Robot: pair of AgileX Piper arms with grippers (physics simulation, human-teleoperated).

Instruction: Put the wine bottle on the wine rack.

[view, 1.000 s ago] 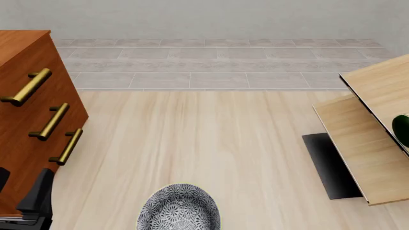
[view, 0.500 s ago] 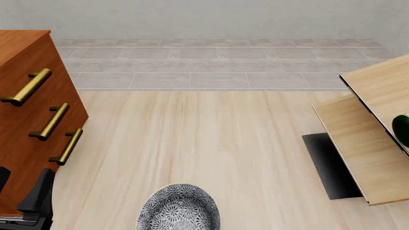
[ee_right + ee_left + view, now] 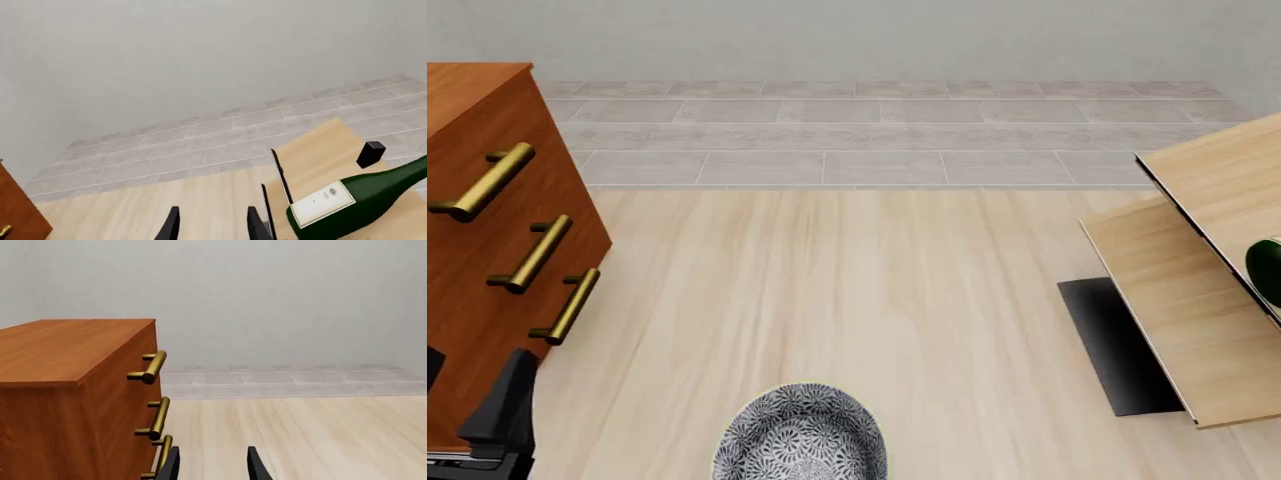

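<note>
We see both end effectors, left [image 3: 212, 467] and right [image 3: 210, 225], open and empty; the green wine bottle [image 3: 360, 200] lies tilted on the wine rack [image 3: 1201, 300].

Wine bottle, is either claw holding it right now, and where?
Neither. The bottle lies on the rack, and the right claw is open beside it with nothing between its fingers. The left claw is open and empty too.
</note>
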